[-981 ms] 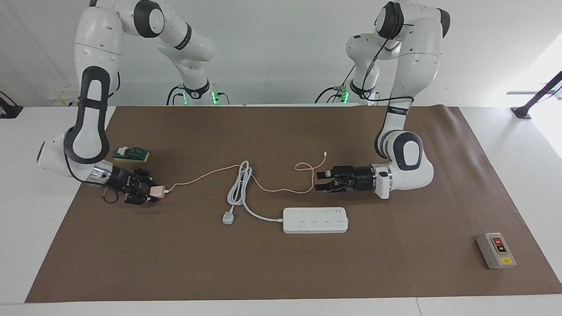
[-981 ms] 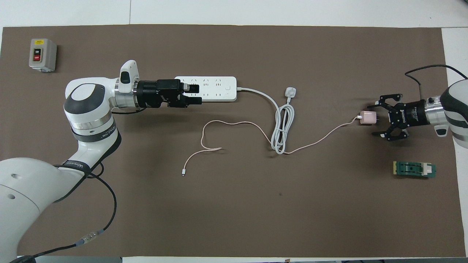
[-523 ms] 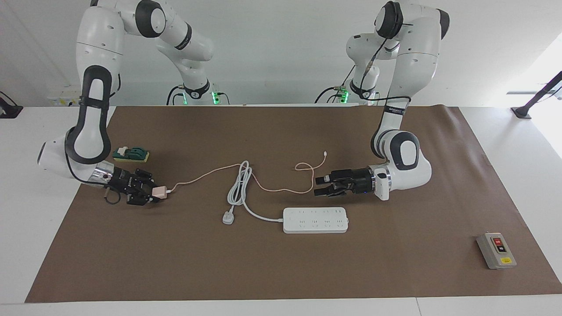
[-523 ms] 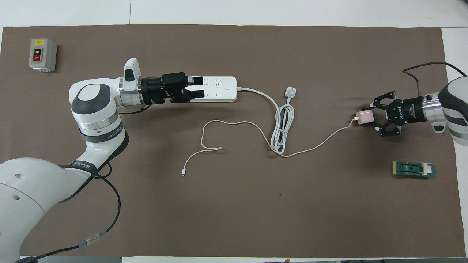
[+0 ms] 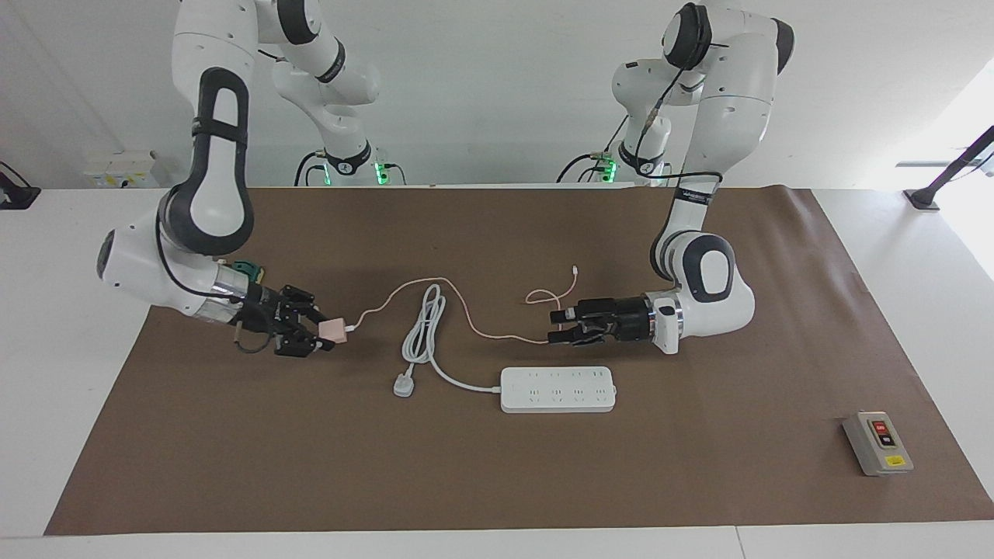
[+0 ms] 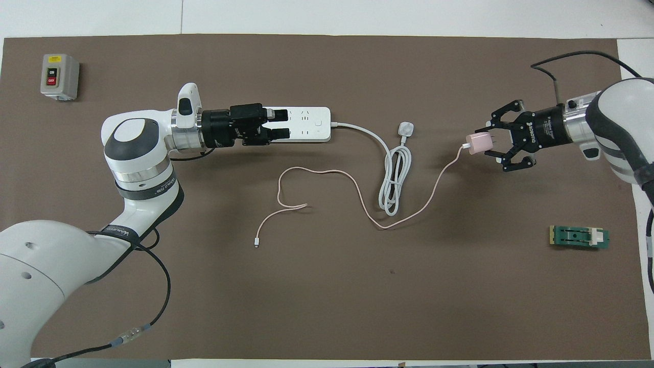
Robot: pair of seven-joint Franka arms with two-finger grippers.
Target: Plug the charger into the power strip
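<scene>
The pale-pink charger (image 5: pixel 335 329) (image 6: pixel 477 144) is held in my right gripper (image 5: pixel 314 332) (image 6: pixel 491 144), which is shut on it and holds it above the mat near the right arm's end of the table. Its thin pink cable (image 6: pixel 327 173) trails over the mat, around the end of the white cord's coil (image 6: pixel 393 179), to a tiny connector (image 6: pixel 256 245). The white power strip (image 5: pixel 557 389) (image 6: pixel 306 123) lies flat mid-table, its white plug (image 5: pixel 402 386) beside the coil. My left gripper (image 5: pixel 561 328) (image 6: pixel 278 125) is open and empty, over the strip's end toward the left arm.
A grey switch box (image 5: pixel 878 443) (image 6: pixel 59 76) with red and black buttons stands at the left arm's end, farther from the robots than the strip. A small green part (image 6: pixel 579 237) lies at the right arm's end. A brown mat (image 5: pixel 497 481) covers the table.
My right gripper has lifted the charger and carried it toward the middle of the table, pulling the cable with it. My left gripper has shifted a little along the power strip.
</scene>
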